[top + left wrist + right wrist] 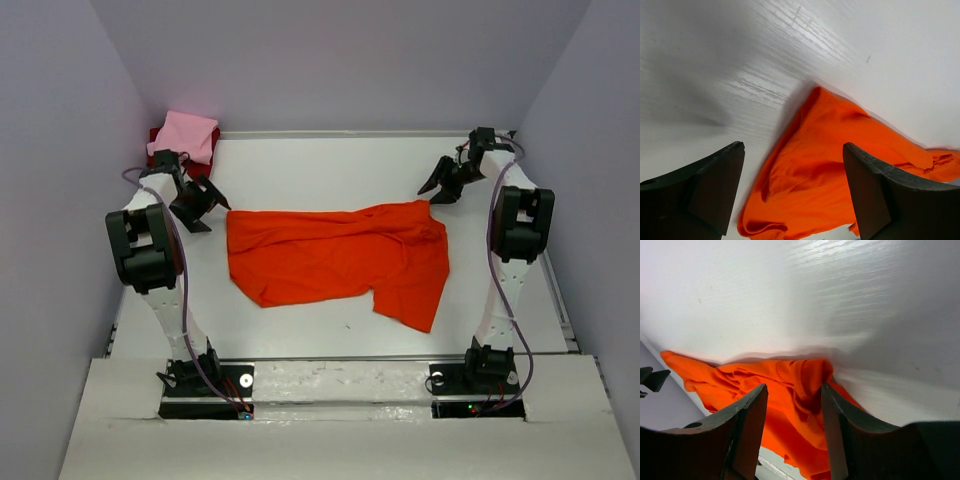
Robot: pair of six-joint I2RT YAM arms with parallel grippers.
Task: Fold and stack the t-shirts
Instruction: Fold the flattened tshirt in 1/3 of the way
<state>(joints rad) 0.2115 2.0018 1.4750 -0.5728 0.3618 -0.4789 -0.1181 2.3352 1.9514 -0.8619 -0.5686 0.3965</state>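
Hovering wide and empty, the left hand (205, 210) hangs just off the orange-red t-shirt (330, 255)'s left edge, the right hand (440, 190), parted less, off its far right corner, with counter (330, 170) showing all round and the pink t-shirt (188, 135) atop the dark red t-shirt (157, 136) beyond its far left corner.

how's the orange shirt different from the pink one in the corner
The orange-red t-shirt is bright and looks far bigger, spread out loosely mid-table; the pink t-shirt is pale and folded small at the far left corner. The orange-red t-shirt lies straight on the table; the pink t-shirt sits on a dark red t-shirt. Both are soft cloth.
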